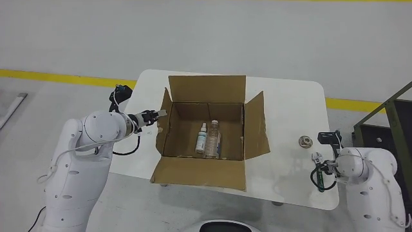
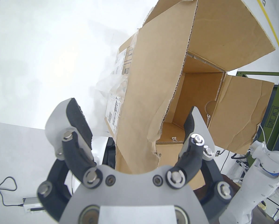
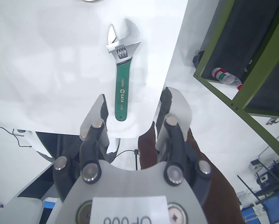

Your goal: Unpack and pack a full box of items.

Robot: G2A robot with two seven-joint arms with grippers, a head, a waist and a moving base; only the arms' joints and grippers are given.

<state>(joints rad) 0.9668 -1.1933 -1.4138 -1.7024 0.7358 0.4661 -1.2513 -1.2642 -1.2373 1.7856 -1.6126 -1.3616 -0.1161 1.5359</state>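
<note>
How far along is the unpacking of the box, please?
Done: the box is open, and a wrench and flange lie on the table. In hand: nothing gripped; the left hand is open astride a flap, the right hand open by the wrench. Left: two bottles in the box.

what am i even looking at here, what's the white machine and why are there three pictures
It is a white robot with two arms, working at a white table. The top picture looks down from a camera above the arms. The other two come from cameras on the wrists, so each shows its own gripper, a two-fingered claw, up close.

On the table stands an open cardboard box with two bottles inside. Near the table's right end lie a metal ring and a green-handled wrench.

The left gripper is open at the box's side flap. The right gripper is open too, with the wrench just ahead of it. Neither holds anything.
</note>
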